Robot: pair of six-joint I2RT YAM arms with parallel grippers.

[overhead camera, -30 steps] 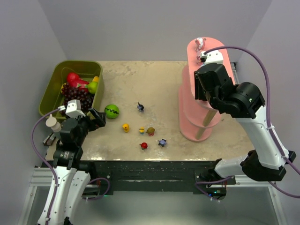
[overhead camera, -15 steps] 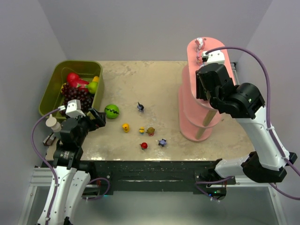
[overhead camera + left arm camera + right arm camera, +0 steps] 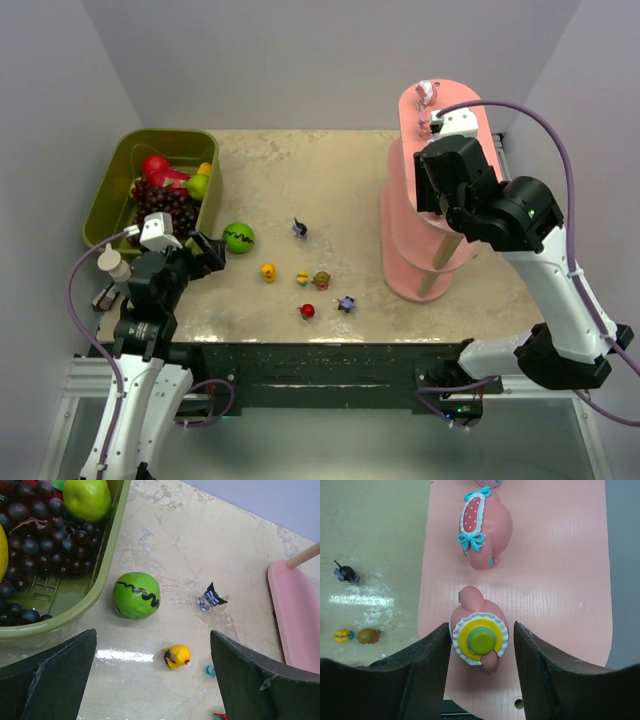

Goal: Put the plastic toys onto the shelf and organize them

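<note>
The pink shelf (image 3: 402,232) stands at the right. Its top board (image 3: 560,555) holds a pink figurine with a spotted bow (image 3: 485,527) and a pink figurine with a yellow-green cap (image 3: 479,637). My right gripper (image 3: 481,627) is open around the capped figurine; the left finger is at its rim and the right finger stands apart. Small toys lie on the table: dark blue (image 3: 299,229), yellow (image 3: 268,271), brown (image 3: 322,279), red (image 3: 307,311), purple (image 3: 346,303). My left gripper (image 3: 152,636) is open and empty at the bin's front edge.
An olive-green bin (image 3: 108,192) at the left holds dark grapes (image 3: 45,550), a green fruit (image 3: 87,499) and red fruit. A green ball (image 3: 136,595) lies beside the bin. The shelf's bottom board (image 3: 295,615) shows at the right of the left wrist view.
The right wrist has shifted only very slightly over the shelf top. The left arm and the table toys have not moved.
</note>
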